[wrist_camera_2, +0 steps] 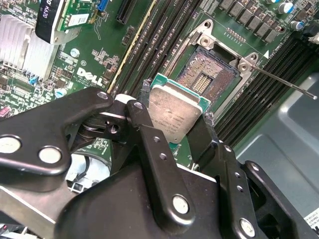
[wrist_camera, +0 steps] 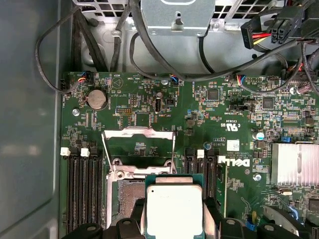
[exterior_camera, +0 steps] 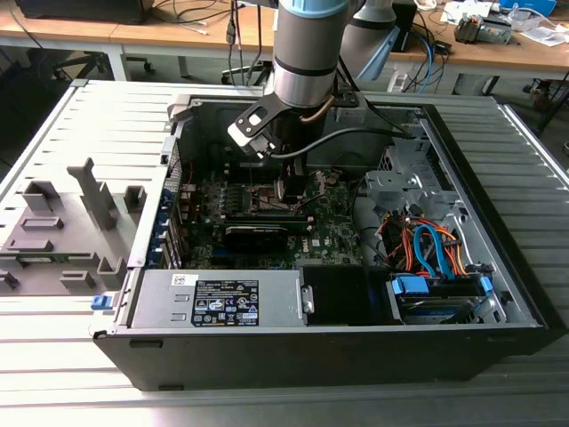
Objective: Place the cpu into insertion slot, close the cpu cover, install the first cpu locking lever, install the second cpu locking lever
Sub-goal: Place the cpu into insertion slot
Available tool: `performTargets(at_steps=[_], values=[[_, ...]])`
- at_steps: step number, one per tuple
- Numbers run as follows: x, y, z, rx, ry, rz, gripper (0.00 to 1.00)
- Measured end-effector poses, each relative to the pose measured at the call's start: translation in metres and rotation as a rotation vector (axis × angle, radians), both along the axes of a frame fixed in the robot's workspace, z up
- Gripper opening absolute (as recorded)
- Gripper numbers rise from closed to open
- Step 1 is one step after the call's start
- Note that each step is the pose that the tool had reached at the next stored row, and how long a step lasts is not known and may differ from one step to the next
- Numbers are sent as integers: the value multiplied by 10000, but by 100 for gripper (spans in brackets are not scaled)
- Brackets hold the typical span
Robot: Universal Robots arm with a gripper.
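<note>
Lettering first: a white printed logo sits on the green motherboard in both wrist views. Fine white part codes run beside most components, and a small white sticker lies just above the logo in the first wrist view. In the exterior view the power supply carries a dark label with rows of marks and a small white tag beside it.

From my seat, the arm drops straight down into the open computer case, wrist over the middle of the board.

The gripper has its two black fingers clamped on opposite edges of the cpu, silver top facing the cameras, green rim showing. The chip hangs partly over the insertion slot, whose dark pin field shows beside it; I cannot tell whether it touches.

The cpu cover stands swung up off the socket, board visible through its window. One locking lever juts out free as a thin rod.
</note>
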State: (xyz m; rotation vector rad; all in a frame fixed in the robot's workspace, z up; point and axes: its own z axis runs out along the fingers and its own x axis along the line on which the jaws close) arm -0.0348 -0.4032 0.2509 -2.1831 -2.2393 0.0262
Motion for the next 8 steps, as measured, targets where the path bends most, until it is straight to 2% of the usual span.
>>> performTargets(at_steps=[8], values=[[0, 0, -34, 0, 0, 0, 54]])
